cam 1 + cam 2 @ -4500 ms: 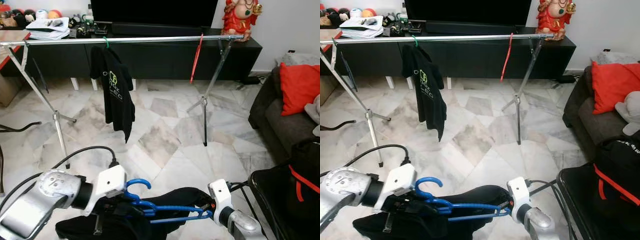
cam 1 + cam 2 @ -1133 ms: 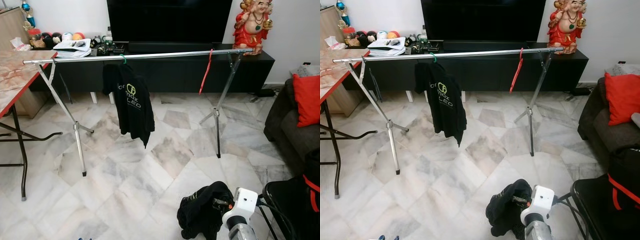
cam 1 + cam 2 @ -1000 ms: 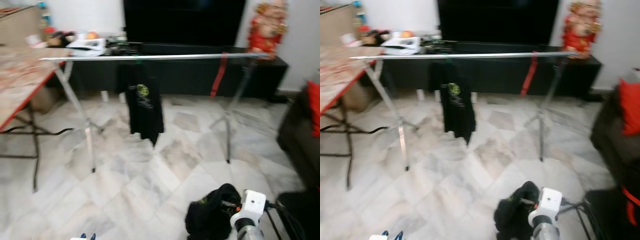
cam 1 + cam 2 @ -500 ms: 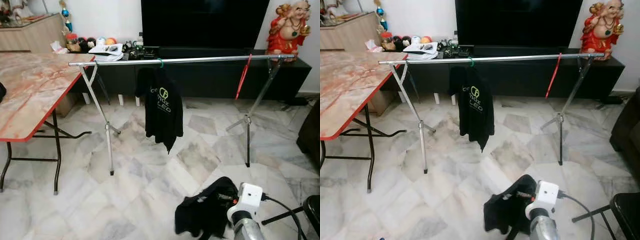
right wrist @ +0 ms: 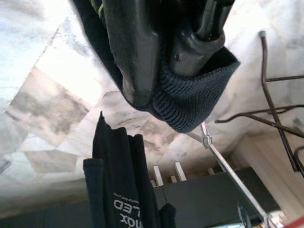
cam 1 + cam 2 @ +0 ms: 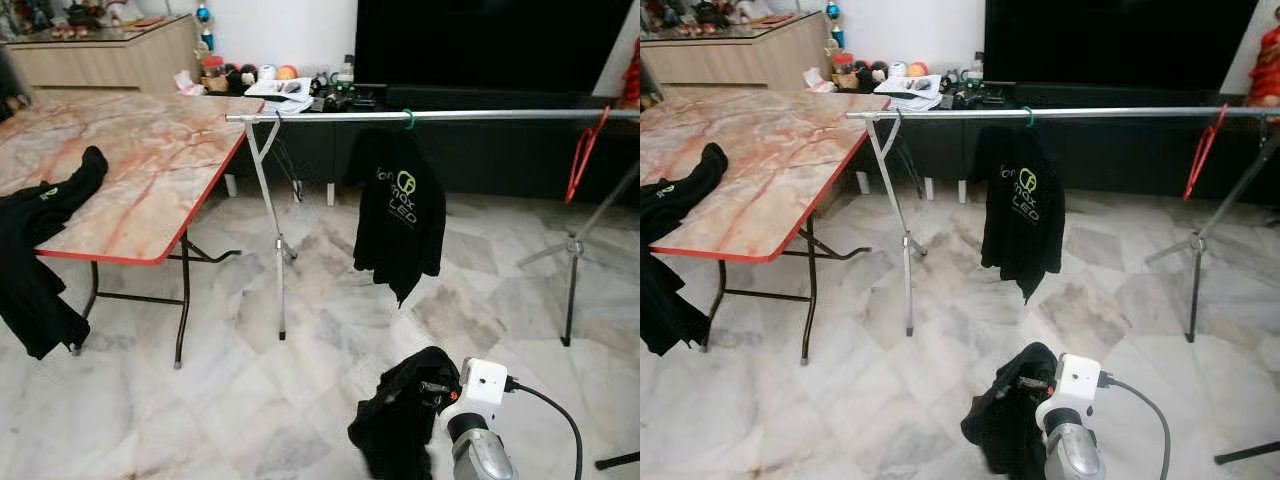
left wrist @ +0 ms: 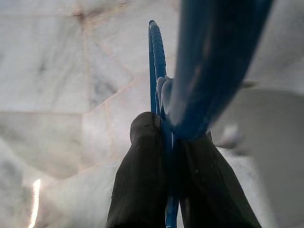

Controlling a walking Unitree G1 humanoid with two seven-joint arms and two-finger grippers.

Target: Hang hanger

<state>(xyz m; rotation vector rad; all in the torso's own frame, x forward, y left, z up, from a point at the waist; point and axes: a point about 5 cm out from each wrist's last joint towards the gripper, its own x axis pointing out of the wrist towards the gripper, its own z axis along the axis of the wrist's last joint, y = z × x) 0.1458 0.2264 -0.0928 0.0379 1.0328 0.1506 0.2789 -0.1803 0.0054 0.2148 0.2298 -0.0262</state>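
While the rail [image 6: 430, 116] stands well ahead across the marble floor [image 6: 250, 400], the step in hand is turning left, away from it and towards the table.

Left gripper [image 7: 167, 156]: two black fingers [image 7: 140, 180] pressed together on the blue hanger [image 7: 159, 61], pinching its thin plastic bar between them. Hanger: glossy moulded plastic, round in section, one length running away from the fingers, another sweeping close past the lens in a blurred curve. Floor lies beneath it.

Right gripper [image 5: 164, 52]: fingers clamped on a fold of the black shirt [image 5: 190, 102]; ribbed knit hem bunched under the tips. Seen from the head, this shirt hangs as a limp dark bundle [image 6: 405, 415] low at the right wrist, above the floor.

Rail: bright metal tube, horizontal, on crossed metal legs [image 6: 268, 200]. Already on it: a black printed shirt [image 6: 398, 215] on a green hook, soft and draping; a red hanger [image 6: 582, 152] further right, bare.

Table [image 6: 140, 165]: pink-veined marbled top, red edge, thin black legs; another dark garment [image 6: 35, 240] draped over its near corner.

Handling advice, as judgement: keep both grips firm so neither the cloth nor the bare hanger falls; approach squarely; raise the hook above the tube in the free stretch between the hung shirt and red hanger; lower until it seats before letting go. Smooth plastic may slide on smooth metal.
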